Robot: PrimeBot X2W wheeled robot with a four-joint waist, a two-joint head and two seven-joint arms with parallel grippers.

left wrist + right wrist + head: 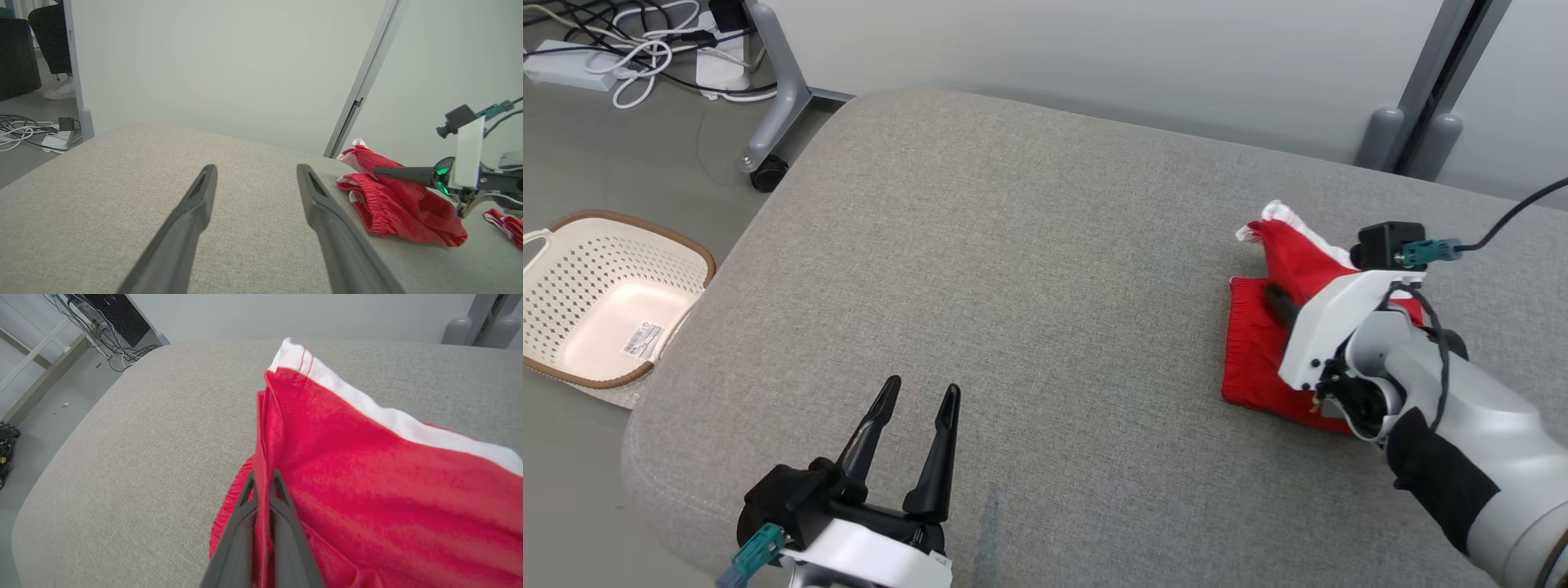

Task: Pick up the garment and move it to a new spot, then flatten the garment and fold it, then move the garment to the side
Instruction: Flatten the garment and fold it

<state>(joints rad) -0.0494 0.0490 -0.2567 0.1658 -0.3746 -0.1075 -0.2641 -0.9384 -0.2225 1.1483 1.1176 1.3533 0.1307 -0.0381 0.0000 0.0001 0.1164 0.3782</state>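
The garment point(1262, 343) is a pair of red shorts with a white stripe, lying folded at the right side of the grey cushion. One part of it is lifted into a peak point(1286, 245). My right gripper point(1274, 298) is shut on a fold of the garment point(347, 477), its fingers point(282, 506) pinching the red cloth. From the left wrist view the garment point(392, 204) shows at the right, with the right gripper's finger across it. My left gripper point(919, 396) stands open over the cushion's near left part, holding nothing, fingers point(200, 200) wide apart.
The grey cushion point(1029, 269) fills the middle, with rounded edges at left and front. A cream perforated basket point(605, 294) sits on the floor to the left. Cables and a wheeled stand leg point(768, 163) lie at the far left. A wall and metal post point(1437, 106) stand behind.
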